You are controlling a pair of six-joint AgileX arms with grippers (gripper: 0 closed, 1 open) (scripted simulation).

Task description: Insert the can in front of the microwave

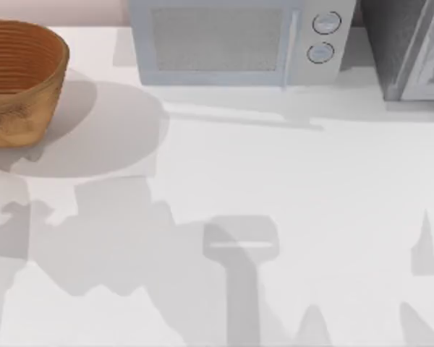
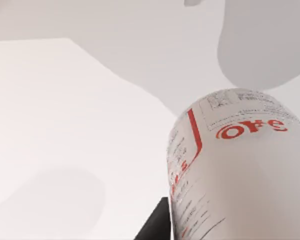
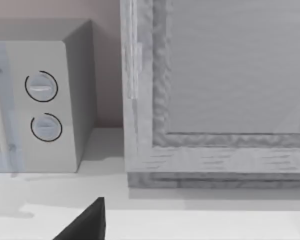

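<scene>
The can [image 2: 240, 170], white with red lettering, looms very close in the left wrist view and hangs above the white table [image 2: 65, 125]. My left gripper [image 2: 157, 226] is shut on it, with a dark edge showing beside the can's lower side. The microwave [image 1: 231, 43] stands at the back centre of the table, door shut, its two round knobs [image 1: 324, 36] on its right. The right wrist view faces the microwave's knob panel [image 3: 42, 107]; a dark part of my right gripper [image 3: 85, 225] shows low in front of it.
A woven basket [image 1: 18, 79] sits at the back left. A darker grey speckled appliance [image 1: 409, 47] stands at the back right, close beside the microwave. Arm shadows fall across the white table [image 1: 275, 202] in front of the microwave.
</scene>
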